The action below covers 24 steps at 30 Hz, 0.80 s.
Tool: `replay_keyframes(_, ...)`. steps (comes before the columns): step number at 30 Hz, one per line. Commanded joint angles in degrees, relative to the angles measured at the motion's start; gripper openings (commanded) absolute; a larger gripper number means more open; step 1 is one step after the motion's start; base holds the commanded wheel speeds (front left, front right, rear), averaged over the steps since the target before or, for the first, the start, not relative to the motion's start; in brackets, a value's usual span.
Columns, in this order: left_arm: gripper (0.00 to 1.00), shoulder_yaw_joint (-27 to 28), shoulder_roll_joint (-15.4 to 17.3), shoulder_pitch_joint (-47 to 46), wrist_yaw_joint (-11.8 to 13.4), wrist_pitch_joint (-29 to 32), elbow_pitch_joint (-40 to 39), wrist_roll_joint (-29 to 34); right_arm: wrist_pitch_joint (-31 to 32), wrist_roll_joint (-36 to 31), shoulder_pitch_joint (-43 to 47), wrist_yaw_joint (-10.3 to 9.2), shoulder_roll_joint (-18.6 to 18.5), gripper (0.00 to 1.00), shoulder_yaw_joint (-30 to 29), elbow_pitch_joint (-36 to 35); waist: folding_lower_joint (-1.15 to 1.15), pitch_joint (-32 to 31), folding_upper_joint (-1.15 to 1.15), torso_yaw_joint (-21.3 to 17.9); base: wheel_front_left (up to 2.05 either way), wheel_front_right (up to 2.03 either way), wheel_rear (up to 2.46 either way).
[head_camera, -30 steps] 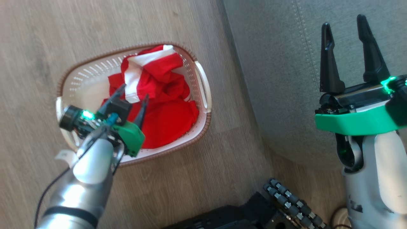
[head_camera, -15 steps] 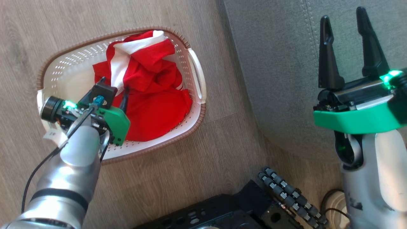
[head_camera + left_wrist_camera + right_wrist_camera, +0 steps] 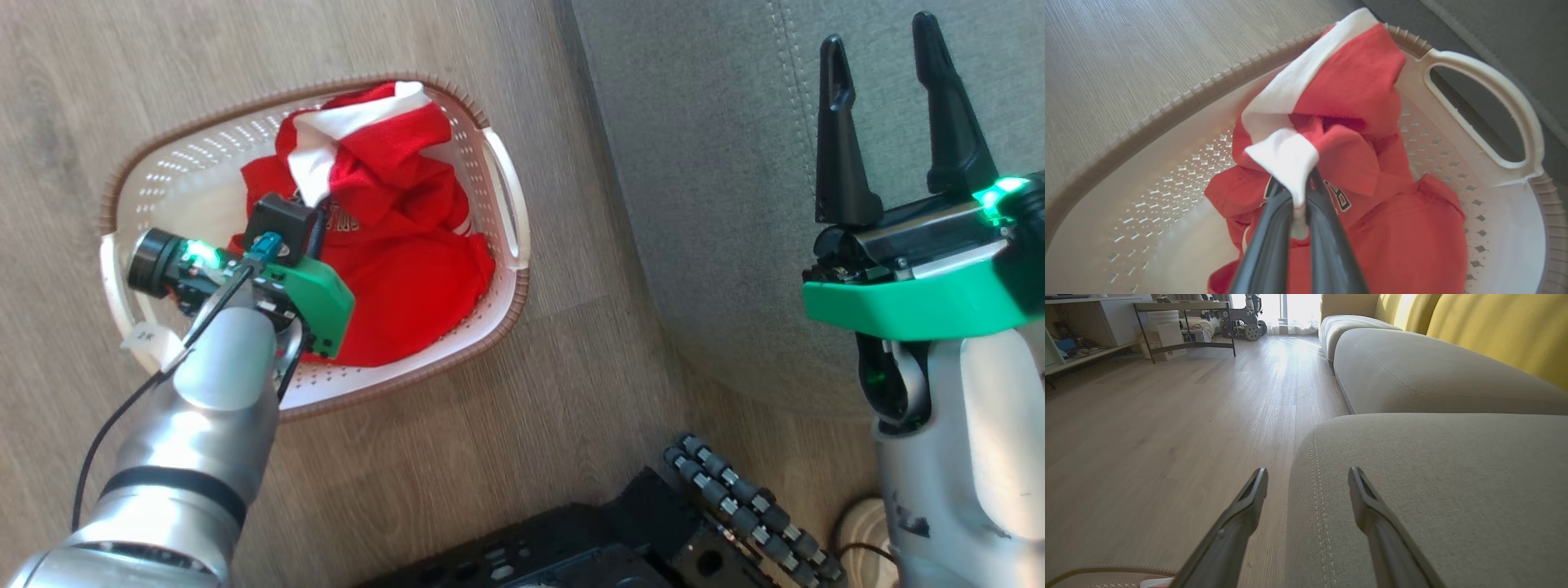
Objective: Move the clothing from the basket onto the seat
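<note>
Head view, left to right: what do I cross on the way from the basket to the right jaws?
basket with the clothing in it → strip of wooden floor → seat → right gripper, jaws open over the seat.

we are seeing a pale wood floor [image 3: 1167, 416]. sun is shining in through a far window [image 3: 1294, 304] onto the boards. a thin-legged table [image 3: 1184, 305] is standing by a white shelf [image 3: 1116, 318].
</note>
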Motion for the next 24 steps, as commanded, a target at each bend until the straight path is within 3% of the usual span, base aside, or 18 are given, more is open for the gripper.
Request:
replay_keyframes(1, 0.00, 0.39, 0.35, 1.29, -0.43, -1.01, -1.37, -0.91, -0.36, 0.18, 0.67, -0.02, 0.13, 1.00, 0.94, -1.10, -0.01, -1.15, 0.00, 0.57, 0.00, 0.00, 0.00)
replay_keyframes(13, 0.00, -1.71, -1.42, 7.73, -0.89, -1.65, -13.61, -4.94, -0.36, -2.63, 3.92, -0.02, 0.13, 1.00, 0.83, 4.25, -0.01, -14.03, 0.00, 5.97, 0.00, 0.00, 0.00)
replay_keyframes(24, 0.00, -7.92, -1.54, 14.43, -1.47, -1.31, -22.07, -12.36, -0.36, -4.85, 11.45, -0.02, 0.13, 1.00, 1.38, 12.57, -0.01, -32.58, 0.00, 11.65, 0.00, 0.00, 0.00)
